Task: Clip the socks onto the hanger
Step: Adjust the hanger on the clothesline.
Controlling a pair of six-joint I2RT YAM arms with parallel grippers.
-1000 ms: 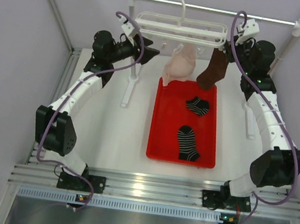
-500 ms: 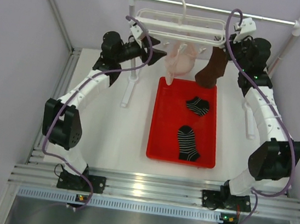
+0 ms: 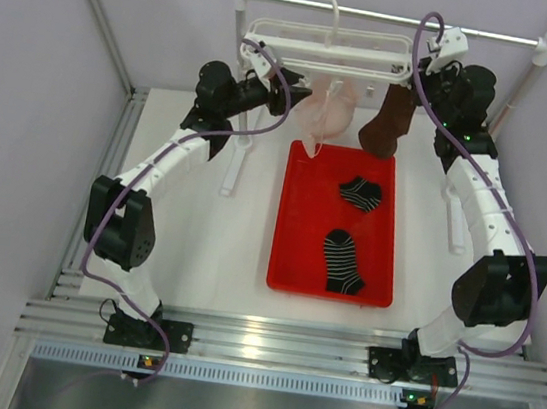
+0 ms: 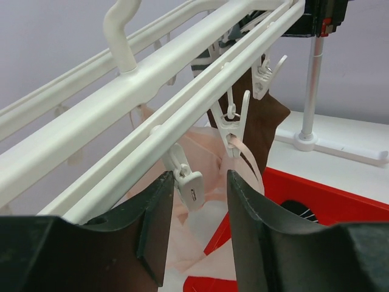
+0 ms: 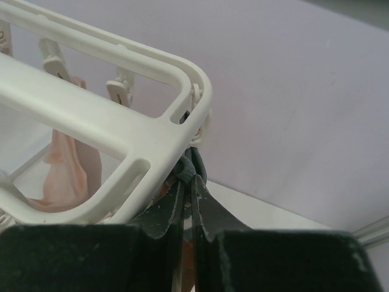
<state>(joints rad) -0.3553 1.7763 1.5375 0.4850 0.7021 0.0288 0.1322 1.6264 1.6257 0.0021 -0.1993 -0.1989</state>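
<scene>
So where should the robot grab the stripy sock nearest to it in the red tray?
Probably the far end of the striped sock, pinched across its narrow width, coming straight down from above. It lies flat on the floor of the red tray, its far end away from the walls and apart from the other sock, so nothing blocks a reach from the top.

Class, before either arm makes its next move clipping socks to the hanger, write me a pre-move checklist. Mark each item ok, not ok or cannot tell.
1. Left hand open, with a peg in the gap between its fingers: ok.
2. Right hand shut on the brown sock, up at the hanger's corner: ok.
3. Brown sock's cuff seated inside a peg: cannot tell.
4. Hanger hooked on the rail: ok.
5. Far striped sock and near striped sock lying in the red tray: ok.
</scene>
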